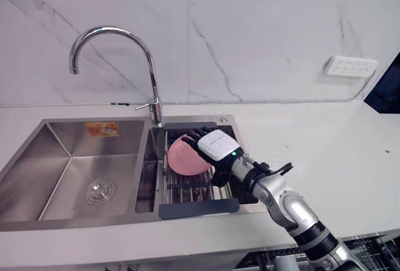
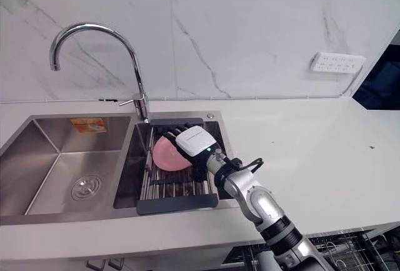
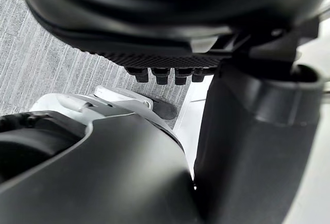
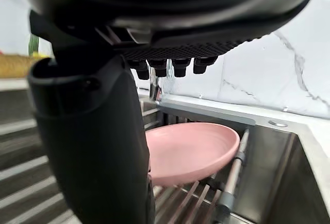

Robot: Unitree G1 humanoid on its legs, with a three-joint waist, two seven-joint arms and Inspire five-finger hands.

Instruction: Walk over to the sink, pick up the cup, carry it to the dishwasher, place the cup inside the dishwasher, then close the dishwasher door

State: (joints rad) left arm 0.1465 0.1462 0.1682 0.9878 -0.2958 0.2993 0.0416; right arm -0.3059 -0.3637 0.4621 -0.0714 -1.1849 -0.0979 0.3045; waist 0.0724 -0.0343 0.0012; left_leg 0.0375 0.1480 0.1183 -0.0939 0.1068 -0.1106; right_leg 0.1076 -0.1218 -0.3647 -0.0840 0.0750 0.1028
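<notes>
Pink bowl (image 1: 183,157) on the dish rack (image 1: 197,208) in the sink's (image 1: 62,152) right basin, near the counter's (image 1: 325,146) back edge. Right robot hand (image 1: 219,145) open just over it, thumb beside the rim, not gripping. Left robot hand (image 3: 154,22) open, above the floor (image 3: 31,53).

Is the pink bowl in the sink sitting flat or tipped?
Tipped: the pink bowl leans on the sink rack, one side of its rim raised, empty inside showing.
</notes>
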